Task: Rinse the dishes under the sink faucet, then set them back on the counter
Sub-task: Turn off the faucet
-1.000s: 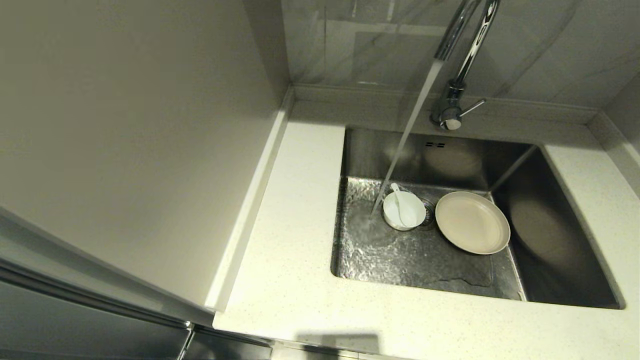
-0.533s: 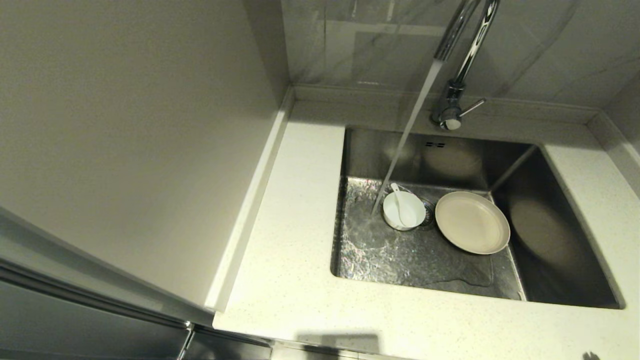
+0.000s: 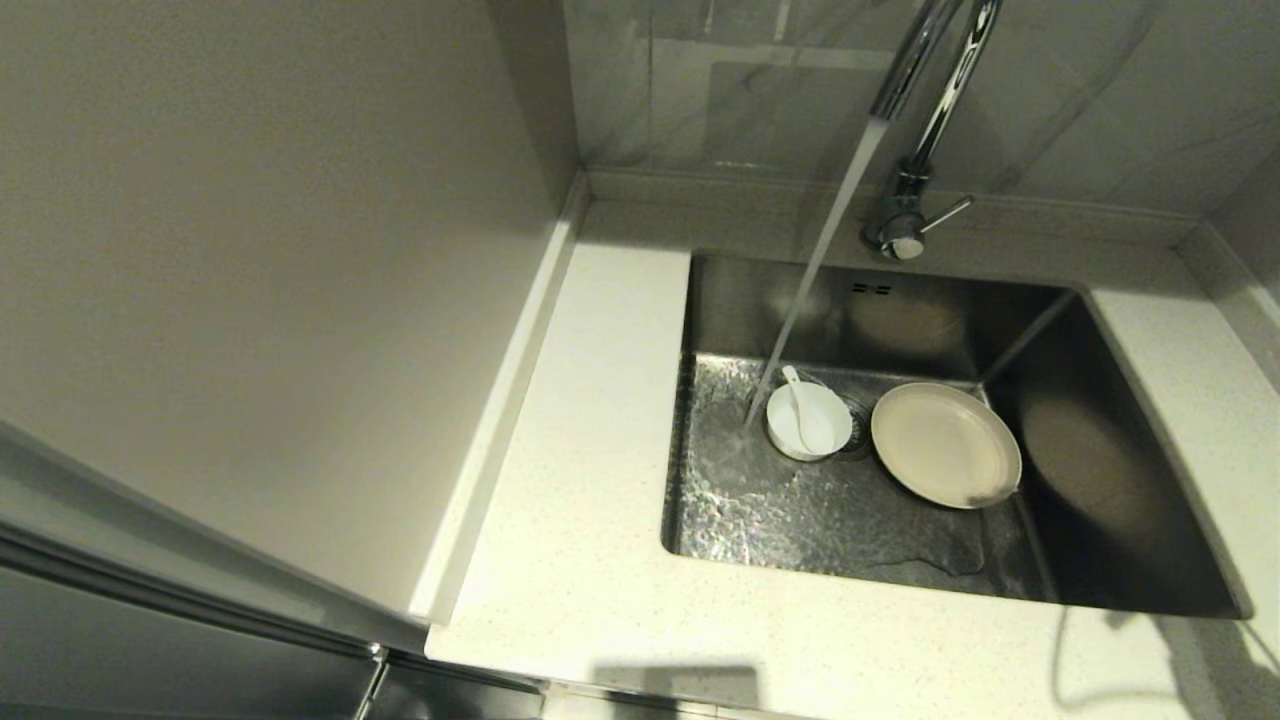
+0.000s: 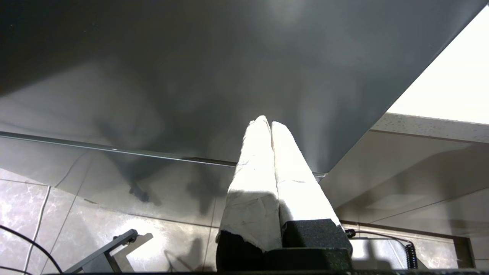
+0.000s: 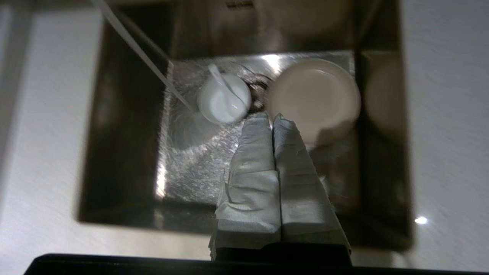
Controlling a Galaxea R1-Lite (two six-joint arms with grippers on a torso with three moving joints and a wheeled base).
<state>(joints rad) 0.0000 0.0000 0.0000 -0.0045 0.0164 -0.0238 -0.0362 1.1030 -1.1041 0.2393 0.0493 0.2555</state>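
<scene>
Down in the sink [image 3: 1100,520], the little white bowl [image 3: 810,422] sits on the wet metal floor with the white spoon [image 3: 797,394] lying inside it, its handle poking over the far rim. Just beside the bowl, on the right, the flat cream plate [image 3: 945,446] lies on the floor too, and the round drain [image 3: 858,425] peeks out between them. Water runs from the shiny faucet [image 3: 915,120] in a slanted stream and lands on the sink floor close to the bowl's left side. All around the sink is the pale speckled counter [image 3: 580,560].

From its wrist view, the right gripper [image 5: 272,116] hangs over the sink, above the near edge of the plate. Its two wrapped fingers [image 5: 256,168] are pressed together and hold nothing. The left gripper [image 4: 266,123] is off away from the sink, by a dark cabinet panel [image 4: 191,76] over a tiled floor [image 4: 57,214]. Its fingers are pressed together too, with nothing between them.
</scene>
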